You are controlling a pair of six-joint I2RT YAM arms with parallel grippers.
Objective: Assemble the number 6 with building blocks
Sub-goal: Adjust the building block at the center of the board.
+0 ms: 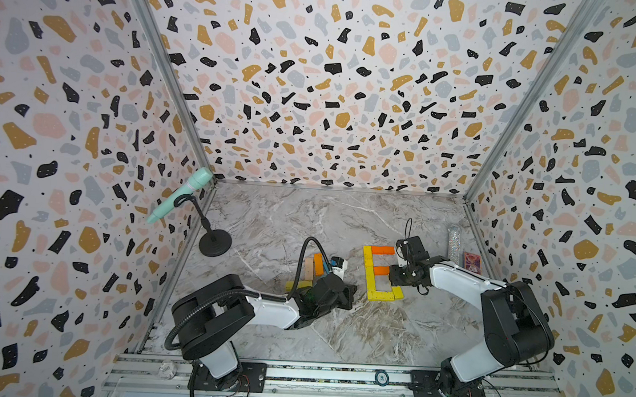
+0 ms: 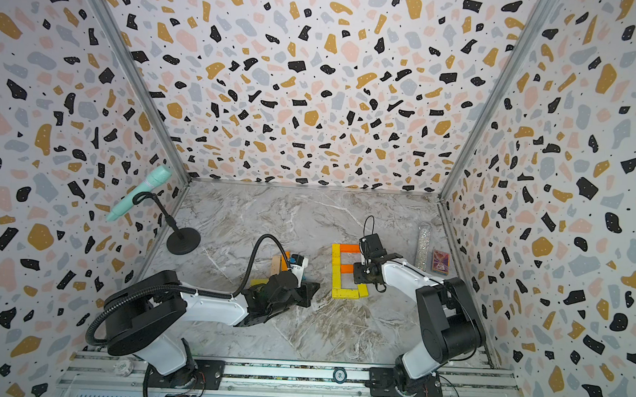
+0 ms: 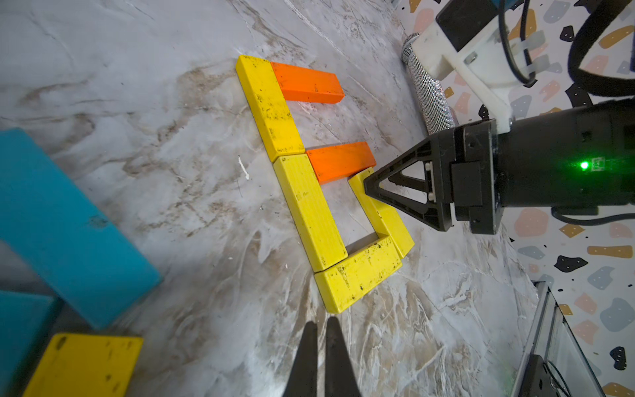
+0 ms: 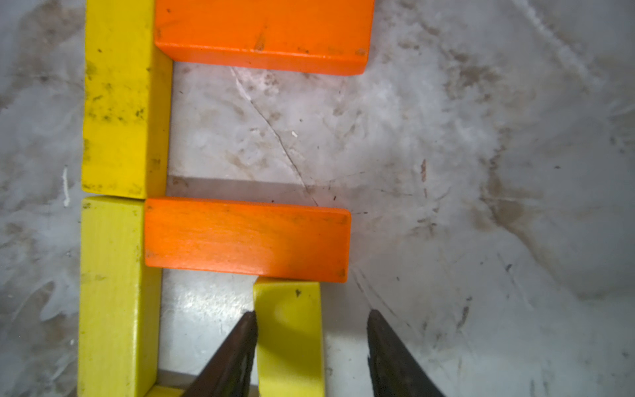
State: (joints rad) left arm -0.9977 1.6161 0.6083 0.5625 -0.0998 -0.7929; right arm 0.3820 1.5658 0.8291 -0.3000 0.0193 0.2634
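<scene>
Right wrist view: the black right claw [image 4: 311,313] is seen opened around the flat yellow wooden plank [image 4: 290,343] that closes the loop of the number 6 [image 4: 120,103], a blocky digit laid from painted planks on the grey marbled table [image 4: 481,172]. One finger [image 4: 237,347] touches that plank's side; the other stands clear of it. The digit's lower edge and its upper orange bar are cut off by the frame there.

In the left wrist view the number 6 [image 3: 309,206] is shown whole, and six planks are counted: four yellow and two orange. In both top views the loop-closing plank is mostly hidden beneath the right claw [image 1: 393,276] [image 2: 358,272].

The black left claw [image 3: 321,321] is closed on nothing, near the digit's bottom corner and apart from it.

Spare planks [image 1: 309,269] lie near the number 6 on the left arm's side, partly covered by that arm and its cable. One pale wood, one orange and one yellow can be made out, plus a sliver of teal. Their full count cannot be told.
</scene>
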